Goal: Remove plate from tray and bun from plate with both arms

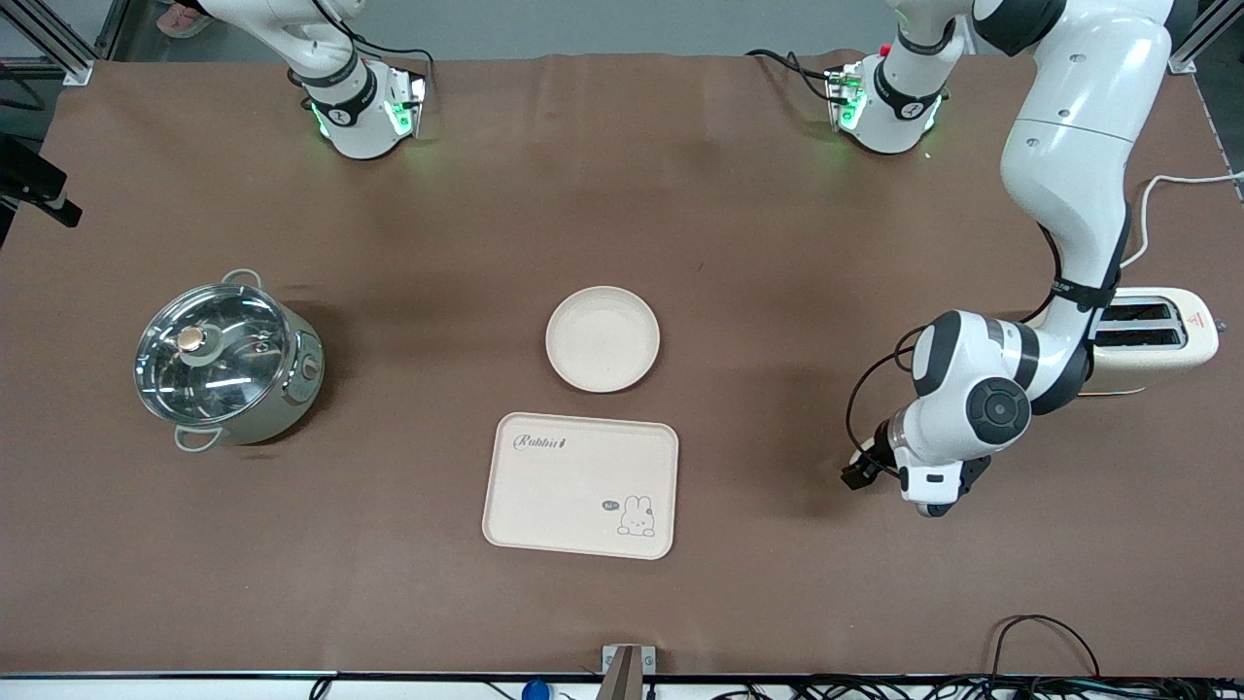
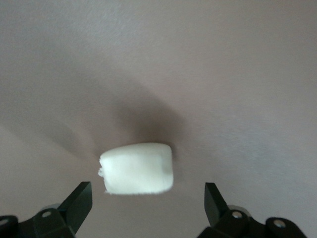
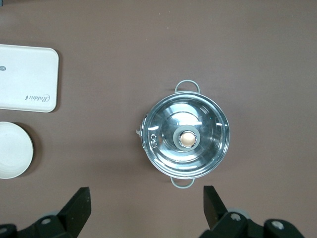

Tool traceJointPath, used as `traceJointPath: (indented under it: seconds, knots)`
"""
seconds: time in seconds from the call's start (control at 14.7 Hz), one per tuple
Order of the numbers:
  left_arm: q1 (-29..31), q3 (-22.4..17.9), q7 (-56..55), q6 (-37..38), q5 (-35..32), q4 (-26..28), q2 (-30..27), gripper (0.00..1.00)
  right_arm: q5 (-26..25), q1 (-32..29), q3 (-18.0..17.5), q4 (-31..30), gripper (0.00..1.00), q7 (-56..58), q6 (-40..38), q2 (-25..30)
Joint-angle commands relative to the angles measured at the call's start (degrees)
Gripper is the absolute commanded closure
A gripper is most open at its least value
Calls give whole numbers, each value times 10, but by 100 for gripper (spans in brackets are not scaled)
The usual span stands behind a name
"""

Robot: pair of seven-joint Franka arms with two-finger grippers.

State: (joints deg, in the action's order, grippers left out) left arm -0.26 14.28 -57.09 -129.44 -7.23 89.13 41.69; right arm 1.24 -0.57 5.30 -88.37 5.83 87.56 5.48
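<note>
The bun (image 2: 137, 168), a small pale cream lump, lies on the brown tablecloth just ahead of my left gripper (image 2: 147, 202). That gripper is open, with nothing between its fingers and no contact with the bun. In the front view the left arm's hand (image 1: 938, 457) hangs low over the table toward the left arm's end and hides the bun. The round cream plate (image 1: 603, 338) sits empty at mid-table, also seen as plate (image 3: 12, 150). My right gripper (image 3: 146, 203) is open and empty, high over the pot (image 3: 185, 139).
A cream rabbit tray (image 1: 580, 484) lies beside the plate, nearer the front camera. A lidded steel pot (image 1: 225, 365) stands toward the right arm's end. A cream toaster (image 1: 1157, 331) stands beside the left arm's elbow. Cables run along the front edge.
</note>
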Motion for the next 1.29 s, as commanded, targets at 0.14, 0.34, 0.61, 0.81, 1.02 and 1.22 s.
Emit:
traceJointPath:
  seconds: [0.14, 0.34, 0.61, 0.81, 1.02, 1.22]
  knots:
    - [-6, 6, 27, 85, -14, -39, -63, 0, 8, 12, -8, -20, 0, 0, 10, 15]
    - [-5, 7, 108, 171, -16, -96, -106, 0, 8, 15, -8, -19, 0, 0, 8, 15]
    - [10, 6, 225, 225, -7, -102, -197, 0, 7, 17, -8, -12, 0, 0, 11, 15]
    - [19, 7, 282, 301, -6, -103, -256, 0, 7, 16, -8, -7, 0, 0, 10, 15]
    - [32, 2, 376, 359, 14, -102, -309, 0, 7, 16, -8, -7, 0, 0, 2, 15]
    - [77, 7, 475, 411, 44, -97, -352, 0, 7, 18, -8, -8, 0, -1, 2, 15]
